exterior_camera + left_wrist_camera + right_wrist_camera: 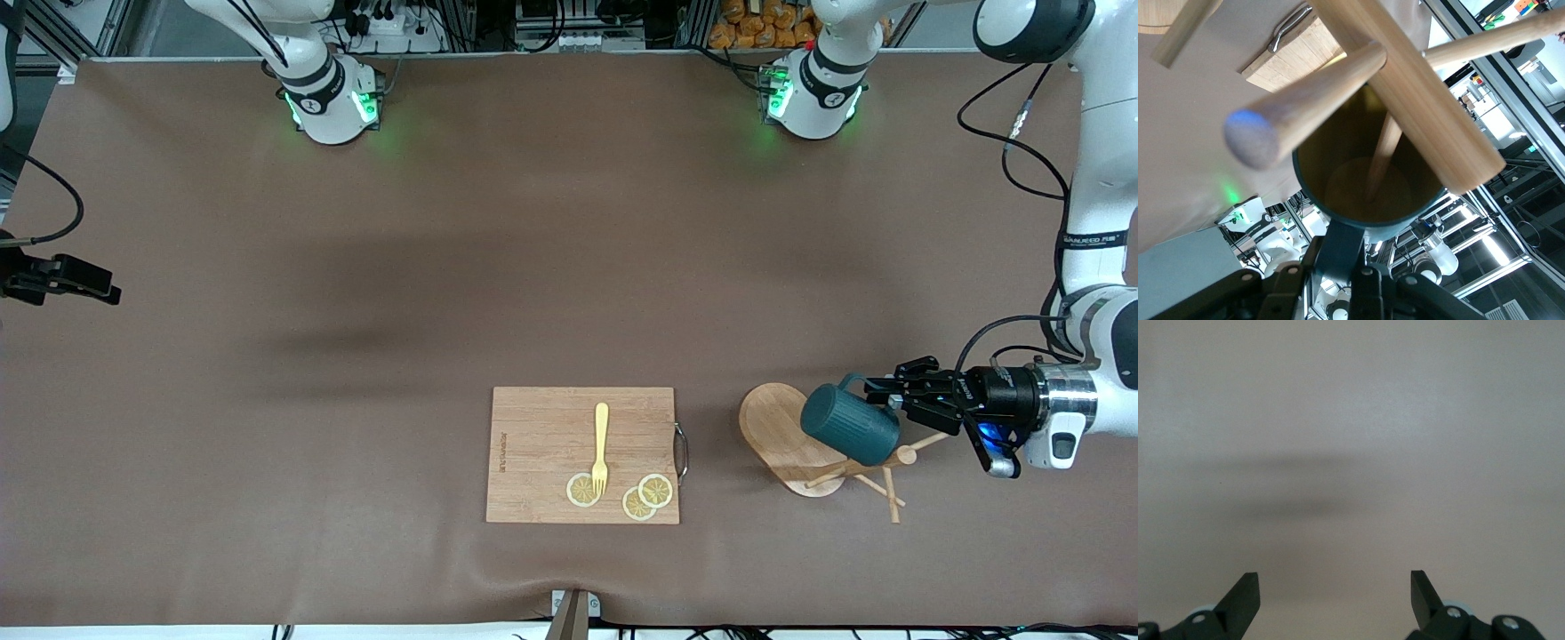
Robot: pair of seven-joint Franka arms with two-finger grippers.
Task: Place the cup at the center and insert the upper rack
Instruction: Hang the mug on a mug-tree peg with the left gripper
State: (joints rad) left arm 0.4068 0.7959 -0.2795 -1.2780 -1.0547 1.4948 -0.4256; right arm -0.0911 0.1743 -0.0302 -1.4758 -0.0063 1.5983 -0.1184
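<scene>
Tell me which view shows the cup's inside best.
The left wrist view: it looks into the cup, showing its tan inside behind the rack's pegs. The front view shows only its teal outside; the right wrist view shows none of it.

front view: high camera across the table (pixel 356 293), facing both bases, looking steeply down; whole tabletop in frame, far off.

left wrist view: camera just back of the left gripper (pixel 893 397), looking out along its fingers (pixel 1358 280); very near. the cup (pixel 1365 193) mouth sits directly ahead of the fingertips, the upper rack (pixel 1405 87) post and pegs crossing in front of it. shared with front view: cup (pixel 849 425), rack (pixel 791 440), cutting board (pixel 1298 57) corner (pixel 582 453).

right wrist view: camera back of the right gripper (pixel 1335 593), facing down on bare table cloth (pixel 1351 440); shares only that cloth with front view.
</scene>
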